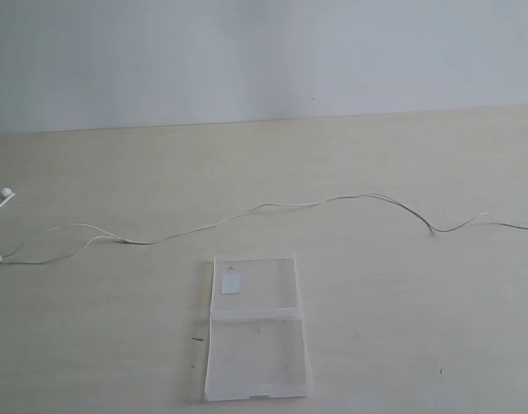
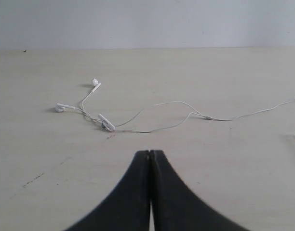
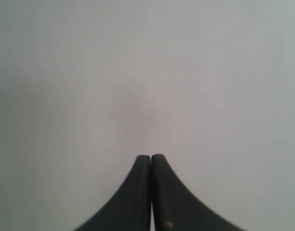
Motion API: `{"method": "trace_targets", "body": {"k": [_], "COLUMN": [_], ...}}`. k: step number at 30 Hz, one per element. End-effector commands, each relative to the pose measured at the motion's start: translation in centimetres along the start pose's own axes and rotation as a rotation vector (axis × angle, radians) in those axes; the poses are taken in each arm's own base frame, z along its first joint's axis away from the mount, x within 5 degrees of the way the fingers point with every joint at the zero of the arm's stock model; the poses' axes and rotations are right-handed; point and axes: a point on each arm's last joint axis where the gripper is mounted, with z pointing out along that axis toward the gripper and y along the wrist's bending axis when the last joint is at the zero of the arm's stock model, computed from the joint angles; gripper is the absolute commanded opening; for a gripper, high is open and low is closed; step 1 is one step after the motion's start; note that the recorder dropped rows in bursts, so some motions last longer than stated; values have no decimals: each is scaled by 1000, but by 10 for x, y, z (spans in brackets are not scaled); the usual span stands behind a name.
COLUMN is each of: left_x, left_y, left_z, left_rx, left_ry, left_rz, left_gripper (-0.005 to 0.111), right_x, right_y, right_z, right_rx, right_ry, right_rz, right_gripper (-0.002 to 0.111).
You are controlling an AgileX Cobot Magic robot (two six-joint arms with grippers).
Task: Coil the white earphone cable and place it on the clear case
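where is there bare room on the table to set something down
Bare table lies right of the clear case below the white earphone cable, left of the case too, and between cable and wall. Crowded: the left edge, where the earbuds and loops bunch.

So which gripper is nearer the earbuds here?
Left, most likely. The left gripper points at the earbuds lying on the table ahead of it; the right gripper faces only a blank grey surface.

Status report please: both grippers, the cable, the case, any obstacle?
Left gripper shut, empty, short of the earbuds. Right gripper shut, empty. White earphone cable uncoiled, stretched across the table beyond the clear case, apart from it. No obstacle seen.
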Motion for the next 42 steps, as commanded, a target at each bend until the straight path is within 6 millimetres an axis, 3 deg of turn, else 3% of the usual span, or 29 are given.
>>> {"method": "trace_targets", "body": {"k": [1,4,8,10,14,16,19,22,27,32,37,42], "left_x": [-1,-1,-1,-1,-1,-1,-1,-1,-1,-1,-1,-1], "left_y": [0,0,0,0,0,0,0,0,0,0,0,0], "left_z": [0,0,0,0,0,0,0,0,0,0,0,0], "left_rx": [2,2,2,2,2,2,2,2,2,2,2,2], "left_ry": [-14,-14,-14,-14,-14,-14,-14,-14,-14,-14,-14,-14], "left_rz": [1,1,1,1,1,1,1,1,1,1,1,1], "left_gripper": [0,0,0,0,0,0,0,0,0,0,0,0], "right_x": [15,43,99,128,199,236,282,324,384,409,414,413], "right_y": [-5,-2,6,6,12,19,26,33,34,31,34,40], "right_z": [42,86,134,165,204,216,234,248,258,258,259,262], "right_rx": [-27,-149,-427,-448,-534,-631,-609,-532,-560,-600,-708,-783], "right_ry": [52,328,849,937,1086,1139,1199,1237,1292,1332,1276,1201], "right_rz": [120,17,4,2,-95,-236,-400,-457,-528,-566,-654,-658], "right_gripper": [0,0,0,0,0,0,0,0,3,23,46,50]}}
